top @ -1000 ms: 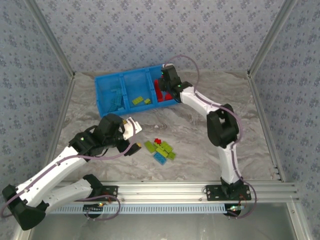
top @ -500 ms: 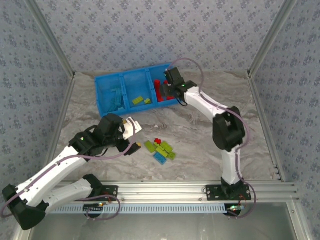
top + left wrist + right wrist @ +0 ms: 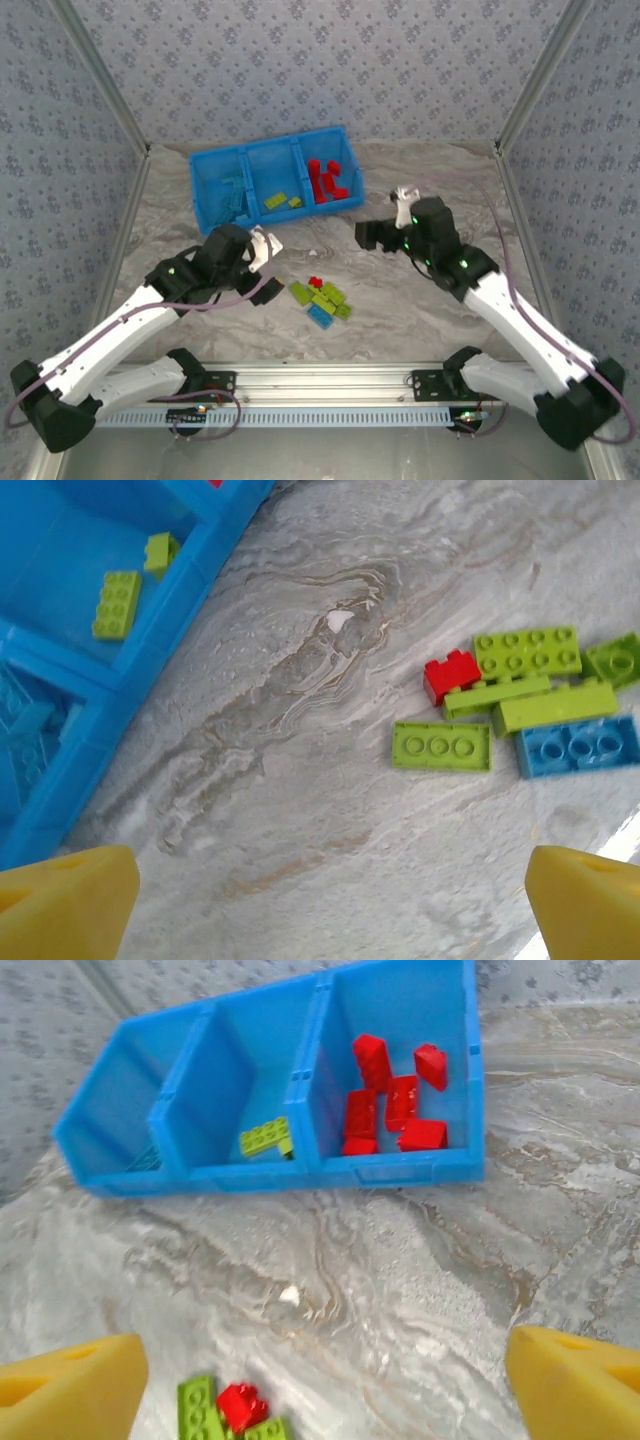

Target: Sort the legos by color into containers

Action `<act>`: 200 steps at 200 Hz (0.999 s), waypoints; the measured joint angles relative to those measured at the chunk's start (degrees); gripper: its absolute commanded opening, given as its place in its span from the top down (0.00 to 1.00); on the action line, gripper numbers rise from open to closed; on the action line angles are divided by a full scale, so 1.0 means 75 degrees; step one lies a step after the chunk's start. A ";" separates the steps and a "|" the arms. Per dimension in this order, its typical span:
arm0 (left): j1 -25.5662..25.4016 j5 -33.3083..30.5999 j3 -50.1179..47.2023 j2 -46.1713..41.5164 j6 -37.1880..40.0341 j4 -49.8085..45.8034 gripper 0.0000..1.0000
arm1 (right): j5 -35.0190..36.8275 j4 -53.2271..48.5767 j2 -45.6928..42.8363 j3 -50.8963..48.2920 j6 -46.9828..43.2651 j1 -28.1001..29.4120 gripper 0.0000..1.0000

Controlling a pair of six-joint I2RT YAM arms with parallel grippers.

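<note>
The blue tray (image 3: 268, 142) sits at the back of the table. Red legos (image 3: 326, 179) lie in its right container, lime green ones (image 3: 280, 200) in the middle, light blue ones (image 3: 232, 195) in the left. A loose pile of green, red and blue legos (image 3: 322, 297) lies on the table in front. My left gripper (image 3: 265, 267) hangs open just left of the pile, empty. My right gripper (image 3: 386, 216) is open and empty, to the right of the tray's near corner. The right wrist view shows the red legos (image 3: 390, 1105) in the tray (image 3: 400, 1172).
The left wrist view has a loose red lego (image 3: 450, 675), green legos (image 3: 441, 747) and a blue lego (image 3: 578, 745) on marbled table, with the tray wall (image 3: 150, 640) at left. Metal frame posts and patterned walls close in the table.
My right gripper opened wide and the arm drew back from over the tray's right container to the table near its right corner. The left arm barely moved.
</note>
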 measured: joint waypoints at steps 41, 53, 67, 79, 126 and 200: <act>-0.0035 0.0064 -0.0204 0.0772 -0.3363 0.0682 0.05 | -0.0335 -0.0329 -0.1422 -0.0854 0.0466 0.0029 0.00; -0.0076 -0.0064 -0.0562 0.0994 -0.4791 0.0906 0.12 | -0.0391 -0.0472 -0.1445 -0.0912 0.0583 0.0029 0.00; -0.0195 -0.0189 -0.1084 0.1300 -0.6274 0.1207 0.14 | -0.0431 -0.0542 -0.1393 -0.1049 0.0737 0.0029 0.00; -0.0414 -0.0251 -0.1501 0.1647 -0.7356 0.1475 0.15 | -0.0455 -0.0542 -0.1346 -0.1218 0.0880 0.0029 0.00; -0.0874 -0.0315 -0.1177 0.3634 -0.9133 0.1784 0.33 | -0.0487 -0.0519 -0.1096 -0.1545 0.1244 0.0029 0.00; -0.1070 -0.0487 -0.0545 0.4989 -0.9734 0.2142 0.57 | -0.0478 -0.0522 -0.1271 -0.1545 0.1562 0.0029 0.00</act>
